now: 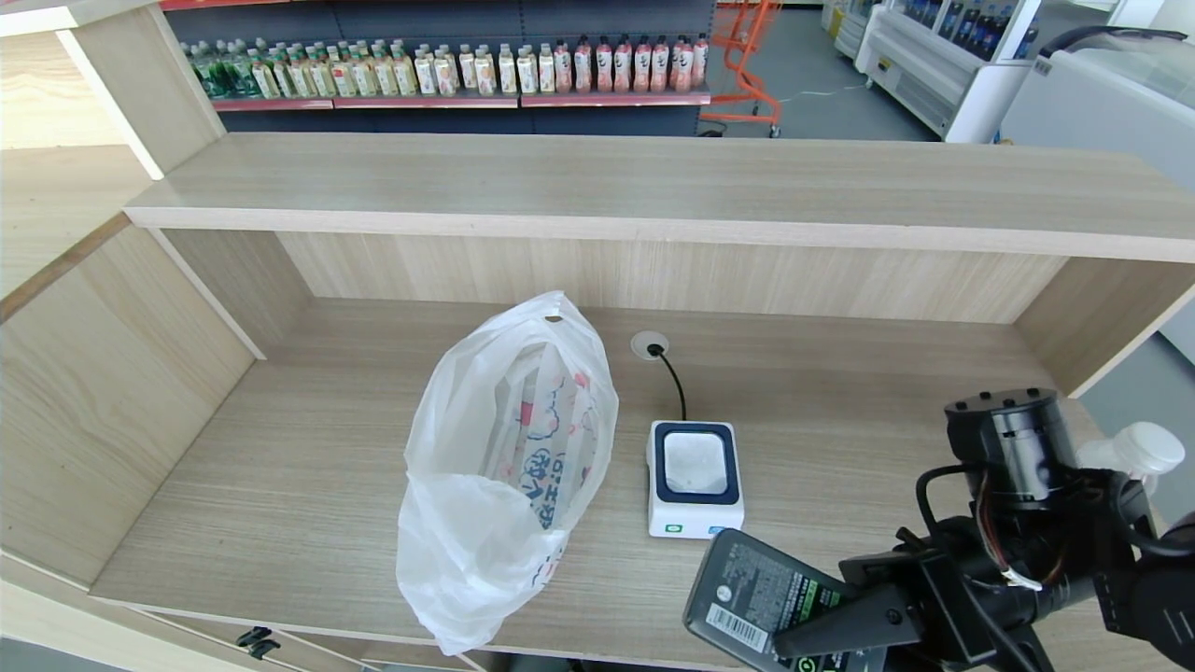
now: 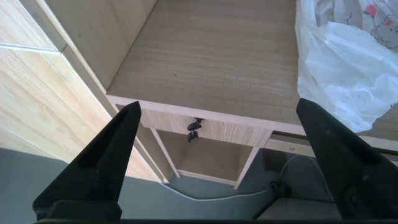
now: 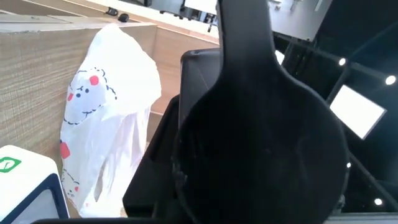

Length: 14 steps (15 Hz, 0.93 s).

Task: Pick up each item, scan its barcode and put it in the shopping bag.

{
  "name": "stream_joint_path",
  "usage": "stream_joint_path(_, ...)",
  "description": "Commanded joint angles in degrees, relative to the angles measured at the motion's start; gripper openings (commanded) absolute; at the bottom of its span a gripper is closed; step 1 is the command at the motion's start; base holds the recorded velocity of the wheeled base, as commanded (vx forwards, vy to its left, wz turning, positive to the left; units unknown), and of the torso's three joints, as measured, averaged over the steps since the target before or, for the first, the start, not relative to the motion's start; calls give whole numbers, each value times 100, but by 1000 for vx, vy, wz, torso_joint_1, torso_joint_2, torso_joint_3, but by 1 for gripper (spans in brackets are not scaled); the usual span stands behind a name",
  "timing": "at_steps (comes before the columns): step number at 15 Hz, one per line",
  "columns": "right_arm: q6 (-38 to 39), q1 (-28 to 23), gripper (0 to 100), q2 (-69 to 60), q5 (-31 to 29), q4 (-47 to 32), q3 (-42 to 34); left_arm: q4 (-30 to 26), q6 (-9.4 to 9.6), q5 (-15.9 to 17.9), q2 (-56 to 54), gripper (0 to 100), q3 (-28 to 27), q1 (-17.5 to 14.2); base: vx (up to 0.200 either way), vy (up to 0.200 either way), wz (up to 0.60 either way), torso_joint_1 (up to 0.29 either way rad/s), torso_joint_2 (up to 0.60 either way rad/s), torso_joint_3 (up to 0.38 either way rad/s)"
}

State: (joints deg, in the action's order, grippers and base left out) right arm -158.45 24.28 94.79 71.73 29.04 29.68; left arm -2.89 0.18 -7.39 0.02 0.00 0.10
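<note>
So: right claw [image 1: 826, 623] had the pack

Right claw was clamped on a dark grey pack [image 1: 747, 583], barcode label facing up, held over the counter's [image 1: 308, 485] near edge. The scanner [image 1: 695, 464] sat just ahead of that claw and slightly to its left, apart from the pack. The white shopping bag [image 1: 504, 467] lay farther to its left, beside the scanner. Left claw [image 2: 217, 109] was spread wide off the counter's front edge, with the bag to its right.

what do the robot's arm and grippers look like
The right arm is black with a cylindrical joint and exposed black, red and white cables. The right gripper has flat black fingers; the left gripper has two black tapering wedge fingers.
</note>
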Motion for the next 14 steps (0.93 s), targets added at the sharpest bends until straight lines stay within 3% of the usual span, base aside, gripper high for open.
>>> stream_joint_path(1,1229,-284,0,-725,-71,-47,11,-1,-1,0,6,100,0,-1,0,0,0,0,0,0)
stream_joint_path(3,2873,-908,0,-1288,-335,-39,319,-1,-1,-8,6,100,0,-1,0,0,0,0,0,0)
stream_joint_path(4,4217,-1312,0,-1508,-1056,-47,327,-1,-1,0,-2,100,0,-1,0,0,0,0,0,0)
stream_joint_path(6,6160,-1787,0,-1965,-2058,216,354,-1,-1,-8,-2,100,0,-1,0,0,0,0,0,0)
stream_joint_path(9,7821,-2200,0,-2114,-2075,-3,-138,-1,-1,0,6,100,0,-1,0,0,0,0,0,0)
stream_joint_path(12,12760,-1488,0,-1850,-2339,-241,468,-1,-1,-8,6,100,0,-1,0,0,0,0,0,0)
stream_joint_path(14,16091,-881,0,-1631,-3367,-214,1022,-1,-1,0,-2,100,0,-1,0,0,0,0,0,0)
